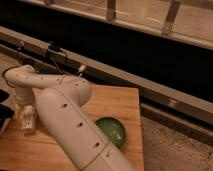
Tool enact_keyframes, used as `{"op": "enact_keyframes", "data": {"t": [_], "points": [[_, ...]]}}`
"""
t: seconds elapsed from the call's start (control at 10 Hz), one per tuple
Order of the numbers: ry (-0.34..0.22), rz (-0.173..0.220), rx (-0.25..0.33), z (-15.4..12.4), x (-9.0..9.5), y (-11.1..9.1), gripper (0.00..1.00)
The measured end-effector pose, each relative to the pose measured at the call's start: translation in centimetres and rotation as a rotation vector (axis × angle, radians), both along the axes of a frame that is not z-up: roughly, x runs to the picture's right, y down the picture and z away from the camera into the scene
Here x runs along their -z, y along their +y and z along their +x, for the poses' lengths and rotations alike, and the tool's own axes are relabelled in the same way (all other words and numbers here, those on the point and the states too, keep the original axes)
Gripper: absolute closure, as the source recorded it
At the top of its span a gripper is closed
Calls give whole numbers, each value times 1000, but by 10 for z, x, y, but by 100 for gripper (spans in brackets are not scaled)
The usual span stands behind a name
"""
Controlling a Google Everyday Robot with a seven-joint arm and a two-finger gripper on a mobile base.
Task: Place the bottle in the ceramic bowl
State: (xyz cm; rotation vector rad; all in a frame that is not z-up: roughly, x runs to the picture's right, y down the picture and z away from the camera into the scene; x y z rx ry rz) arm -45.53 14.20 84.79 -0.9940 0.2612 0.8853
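Bottle (28, 121) below jaws, left board (116, 102) edge; bowl (112, 131) well apart.

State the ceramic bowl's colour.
Ceramic bowl: glossy green, camera view. Tool is at the bottle.

I see tabletop (117, 102): wood, matt, visible grain. Ceramic bowl (113, 132): glossy green glaze. Bottle (28, 122): pale plastic. Arm (70, 120): smooth white shell. Gripper (25, 108): left of frame, at bottle.
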Motion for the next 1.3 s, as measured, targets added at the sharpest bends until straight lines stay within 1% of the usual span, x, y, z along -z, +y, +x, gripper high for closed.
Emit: {"op": "enact_keyframes", "data": {"t": [0.1,0.3,0.4,0.5,0.6,0.7,1.2,1.3], "points": [[-1,-3,7,-1,0,2,43],[-8,-2,16,-3,1,4,65],[-10,-1,18,-2,1,5,73],[-12,1,16,-1,1,4,85],[-13,2,14,0,1,4,93],[-12,5,14,1,1,4,99],[-4,26,14,4,4,1,100],[4,41,8,7,5,-4,100]]}}
